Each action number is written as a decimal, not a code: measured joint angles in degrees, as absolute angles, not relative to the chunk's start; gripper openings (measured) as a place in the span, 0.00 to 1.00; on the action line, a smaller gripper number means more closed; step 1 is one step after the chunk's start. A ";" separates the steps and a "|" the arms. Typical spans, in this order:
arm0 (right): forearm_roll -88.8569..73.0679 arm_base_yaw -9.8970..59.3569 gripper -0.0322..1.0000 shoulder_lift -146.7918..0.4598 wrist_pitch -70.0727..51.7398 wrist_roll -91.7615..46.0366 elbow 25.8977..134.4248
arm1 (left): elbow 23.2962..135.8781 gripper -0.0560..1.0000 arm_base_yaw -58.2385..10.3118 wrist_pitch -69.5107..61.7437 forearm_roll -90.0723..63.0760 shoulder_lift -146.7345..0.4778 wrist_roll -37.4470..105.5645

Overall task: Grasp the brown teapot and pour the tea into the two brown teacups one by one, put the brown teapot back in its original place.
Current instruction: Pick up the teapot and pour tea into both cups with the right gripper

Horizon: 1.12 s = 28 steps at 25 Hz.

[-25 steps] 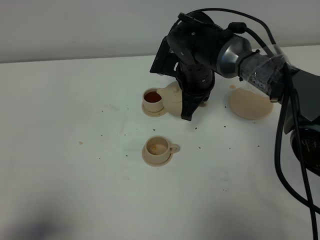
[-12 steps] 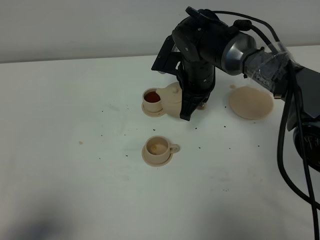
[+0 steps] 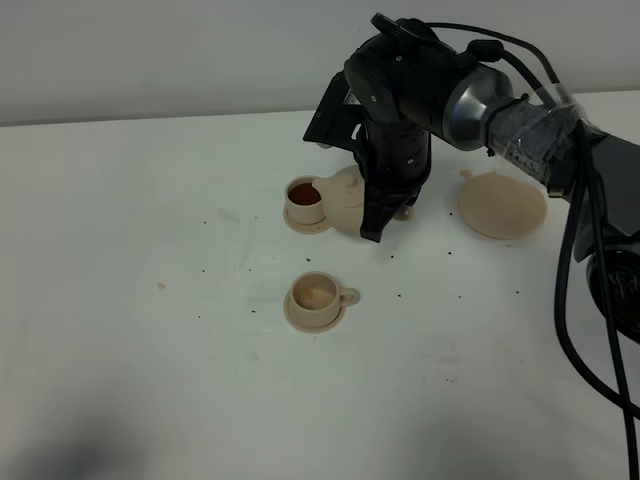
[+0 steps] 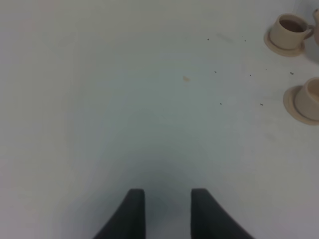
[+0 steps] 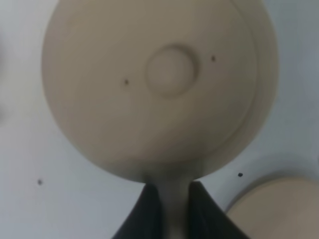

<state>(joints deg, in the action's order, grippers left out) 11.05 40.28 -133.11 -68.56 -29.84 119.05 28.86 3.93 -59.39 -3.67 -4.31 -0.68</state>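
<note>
Now the teapot [image 3: 343, 197] hangs tipped, spout at the far cup [image 3: 304, 199], which is full of red tea. My right gripper [image 5: 172, 201] is pinched on its handle. My wrist rolled slightly a second ago, then settled, so I judge this pour done. The near cup [image 3: 314, 296], almost dry, comes next, then the saucer [image 3: 503, 207]. My left gripper [image 4: 167, 209] hangs only partly open.

Overhead view: the teapot [image 3: 342, 197], at 3 o'clock of the filled cup [image 3: 305, 198], is mostly hidden behind the right arm [image 3: 395, 130], and its handle is unseen. Right wrist view: the teapot is blurred and cropped by the frame, and the large saucer [image 5: 271, 209] is only partly in frame. Left wrist view: the near cup [image 4: 306, 99] is cut off by the frame's edge.
</note>
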 joint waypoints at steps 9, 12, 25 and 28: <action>11.26 40.28 0.13 -127.80 -70.05 -29.65 119.05 | 28.86 0.29 3.93 -59.39 -3.67 -4.31 -0.68; 11.26 40.28 0.13 -127.19 -70.16 -28.41 119.05 | 28.86 0.29 3.93 -59.39 -3.67 -4.31 -0.68; 14.17 40.65 0.13 -116.89 -69.97 -21.93 99.82 | 28.86 0.29 3.93 -59.39 -3.67 -4.31 -0.68; 16.20 41.29 0.13 -112.83 -67.57 -19.33 93.09 | 28.86 0.29 3.93 -59.39 -3.67 -4.31 -0.68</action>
